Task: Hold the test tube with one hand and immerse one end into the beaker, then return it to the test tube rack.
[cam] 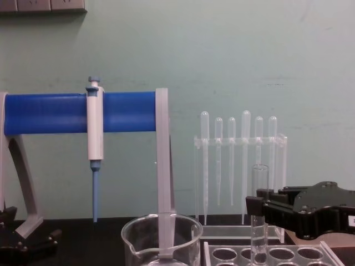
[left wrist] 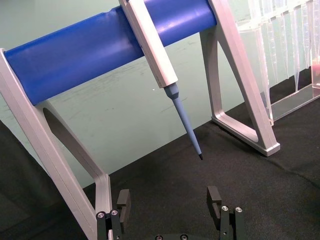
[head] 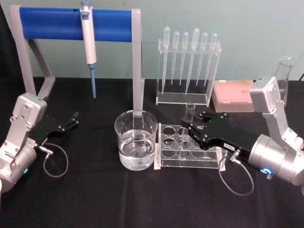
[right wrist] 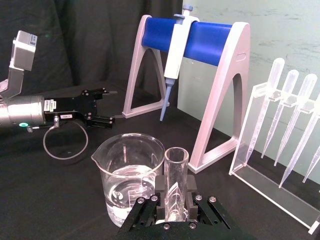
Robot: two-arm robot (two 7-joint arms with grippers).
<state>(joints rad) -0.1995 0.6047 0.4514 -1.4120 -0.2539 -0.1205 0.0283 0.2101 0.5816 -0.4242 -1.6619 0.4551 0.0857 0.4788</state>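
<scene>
— Glass first: where do we find the test tube (head: 190, 114)?

— We see it upright in the clear plastic rack (head: 168, 154) with round holes, its open rim (cam: 259, 168) standing above the rack. The right pincer (head: 191, 129) is closed on its middle; in the right wrist view the tube (right wrist: 175, 180) rises between the two black fingers (right wrist: 161, 192), which press on either side.

— And the beaker (head: 136, 140)?

— We place it just beside the rack, on the rack's left, on the black surface (head: 95, 190). It holds clear liquid in its lower part. The tube is outside it.

— What of the other arm?

— We note the left pincer (head: 73, 118) low over the surface at the far left, well apart from the beaker. Its fingers (left wrist: 214, 197) stand spread, with nothing between them.

— What stands behind?

— We label a blue-barred stand (head: 76, 24) with a pipettor (head: 88, 40) hanging from it, and a clear rack of bulb-topped droppers (head: 187, 61).
</scene>
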